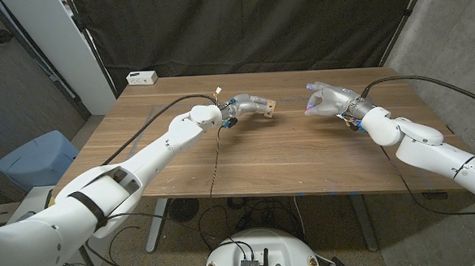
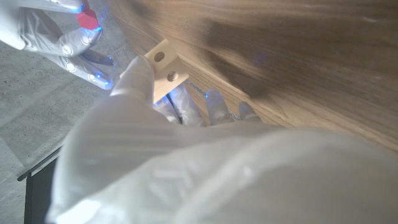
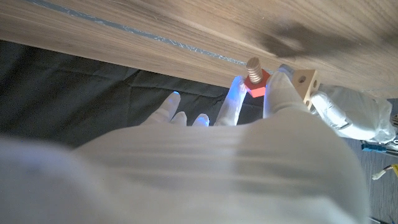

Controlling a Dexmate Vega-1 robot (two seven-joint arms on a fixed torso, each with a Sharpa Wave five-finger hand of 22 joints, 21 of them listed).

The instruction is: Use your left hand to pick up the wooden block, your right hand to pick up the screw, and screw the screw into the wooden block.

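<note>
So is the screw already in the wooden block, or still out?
Out. The right hand pinches the screw, apart from the wooden block in the left hand.

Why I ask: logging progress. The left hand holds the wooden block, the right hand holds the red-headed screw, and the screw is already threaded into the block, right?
Not quite. The left hand holds the wooden block and the right hand holds the screw, but the head view shows the hands apart, so the screw is not yet in the block.

Above the table (image 1: 263, 160), the wooden block (image 1: 270, 108) sits in the left hand (image 1: 244, 108), left of the screw (image 1: 309, 109) in the right hand (image 1: 329, 100), well apart.
</note>
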